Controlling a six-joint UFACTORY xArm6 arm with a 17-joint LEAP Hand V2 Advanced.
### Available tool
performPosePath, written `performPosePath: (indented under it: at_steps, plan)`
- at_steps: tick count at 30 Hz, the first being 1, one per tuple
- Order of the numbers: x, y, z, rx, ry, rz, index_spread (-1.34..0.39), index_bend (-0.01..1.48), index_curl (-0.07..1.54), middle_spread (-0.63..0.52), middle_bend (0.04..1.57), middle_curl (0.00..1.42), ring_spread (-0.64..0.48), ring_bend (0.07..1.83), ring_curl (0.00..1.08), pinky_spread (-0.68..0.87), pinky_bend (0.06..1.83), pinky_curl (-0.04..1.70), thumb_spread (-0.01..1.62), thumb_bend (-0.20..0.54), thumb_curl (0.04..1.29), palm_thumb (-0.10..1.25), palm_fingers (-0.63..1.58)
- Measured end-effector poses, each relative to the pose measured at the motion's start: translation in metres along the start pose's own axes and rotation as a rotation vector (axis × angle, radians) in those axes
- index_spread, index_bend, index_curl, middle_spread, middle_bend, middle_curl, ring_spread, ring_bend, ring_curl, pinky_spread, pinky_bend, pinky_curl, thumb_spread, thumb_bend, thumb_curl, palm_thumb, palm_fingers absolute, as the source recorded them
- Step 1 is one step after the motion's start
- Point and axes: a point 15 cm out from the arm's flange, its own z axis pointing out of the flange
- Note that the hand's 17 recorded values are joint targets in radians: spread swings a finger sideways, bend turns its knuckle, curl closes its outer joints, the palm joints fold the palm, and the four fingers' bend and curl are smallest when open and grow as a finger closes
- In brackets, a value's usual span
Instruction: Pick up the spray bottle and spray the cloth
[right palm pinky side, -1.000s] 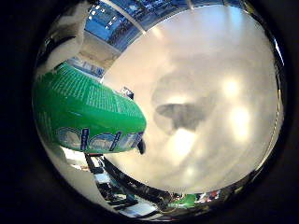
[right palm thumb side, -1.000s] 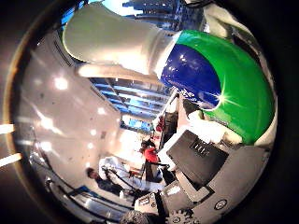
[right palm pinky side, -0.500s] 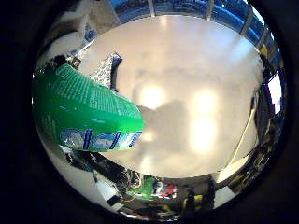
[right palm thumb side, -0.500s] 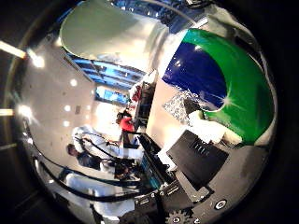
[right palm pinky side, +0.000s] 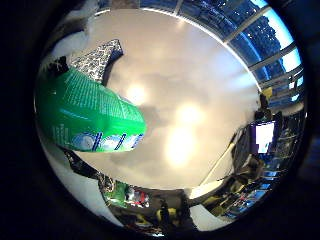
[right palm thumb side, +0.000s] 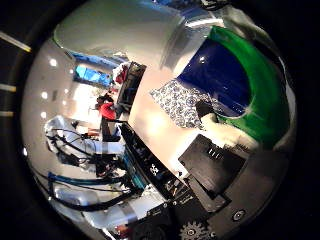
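Observation:
The green spray bottle (right palm pinky side: 85, 110) fills one side of the right little finger side palm view, close against the palm and above the white table (right palm pinky side: 190, 90). A black-and-white patterned cloth (right palm pinky side: 100, 62) lies flat on the table beyond the bottle. In the right thumb side palm view the bottle's green, blue and white body (right palm thumb side: 245, 85) is pressed to the palm, with the cloth (right palm thumb side: 183, 103) beside it on the table. My hand (right palm thumb side: 215, 170) shows as black finger parts reaching up to the bottle and holding it.
The table's edge runs past cluttered equipment (right palm pinky side: 150, 195). Large windows (right palm pinky side: 255, 40) stand beyond the far side of the table. More room clutter and stands (right palm thumb side: 100, 150) show in the right thumb side palm view.
The whole picture has turned, so the hand has moved with the bottle still fixed against the palm. The patterned cloth now shows larger and nearer in the two views.

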Motion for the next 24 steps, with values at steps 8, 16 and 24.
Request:
performPosePath:
  at_steps: [8,16,24]
  plan:
    - [-0.024,-0.018,0.006,-0.11,0.12,-0.055,-0.35,1.01,1.17,-0.18,1.38,0.93,-0.3,1.34,1.01,-0.12,1.07,1.58,0.47,-0.019,0.92,1.1,0.93]
    - [-0.042,-0.039,0.005,-0.168,0.239,-0.12,-0.35,1.0,1.17,-0.18,1.37,0.94,-0.31,1.32,1.02,-0.11,1.06,1.58,0.46,-0.02,0.93,1.1,0.95]
    - [-0.055,-0.046,0.027,-0.226,0.297,-0.13,-0.35,1.0,1.18,-0.18,1.36,0.94,-0.31,1.32,1.03,-0.11,1.05,1.58,0.45,-0.019,0.94,1.1,0.96]
